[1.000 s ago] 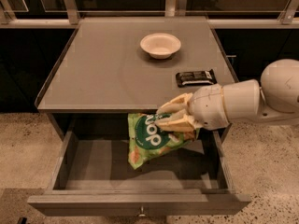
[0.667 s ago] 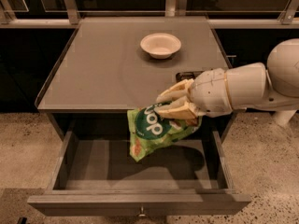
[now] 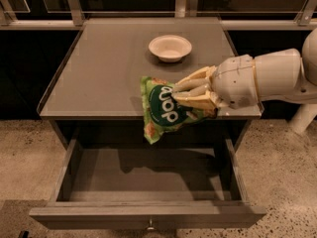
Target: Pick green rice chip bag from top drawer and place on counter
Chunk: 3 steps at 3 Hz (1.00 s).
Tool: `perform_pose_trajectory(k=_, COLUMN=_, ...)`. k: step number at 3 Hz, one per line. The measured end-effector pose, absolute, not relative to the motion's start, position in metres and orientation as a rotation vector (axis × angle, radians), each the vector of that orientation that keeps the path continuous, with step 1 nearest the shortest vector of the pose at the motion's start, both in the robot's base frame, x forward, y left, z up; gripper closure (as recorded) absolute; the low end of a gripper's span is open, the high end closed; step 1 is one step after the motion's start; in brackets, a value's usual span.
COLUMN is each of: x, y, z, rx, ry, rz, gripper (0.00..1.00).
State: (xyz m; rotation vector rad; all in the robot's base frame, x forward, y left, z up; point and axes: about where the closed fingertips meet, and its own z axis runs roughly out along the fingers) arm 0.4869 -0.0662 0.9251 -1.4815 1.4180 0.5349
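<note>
My gripper reaches in from the right and is shut on the green rice chip bag, a light-green pouch with a dark green circle and white lettering. The bag hangs tilted above the front edge of the counter, its lower corner dangling over the open top drawer. The drawer is pulled out below the counter and its grey floor is bare. The small metal knob shows at the bottom of its front panel.
A white bowl sits on the counter at the back, just behind my gripper. A metal railing with dark panels runs along the back. Speckled floor lies on both sides of the drawer.
My gripper has lifted the bag up out of the drawer to the level of the counter's front edge. The arm now covers the black wrapper seen earlier on the counter.
</note>
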Motion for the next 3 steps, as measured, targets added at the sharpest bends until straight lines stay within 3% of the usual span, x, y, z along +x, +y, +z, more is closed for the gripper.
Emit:
perform_pose_trajectory(k=1, x=0.515, y=-0.061, z=0.923, rx=-1.489, ry=1.382, rz=0.610, gripper=1.00)
perform_pose_trajectory(k=3, x=0.595, y=0.015, z=0.905, rx=-1.587, ry=1.267, rz=0.880, gripper=1.00)
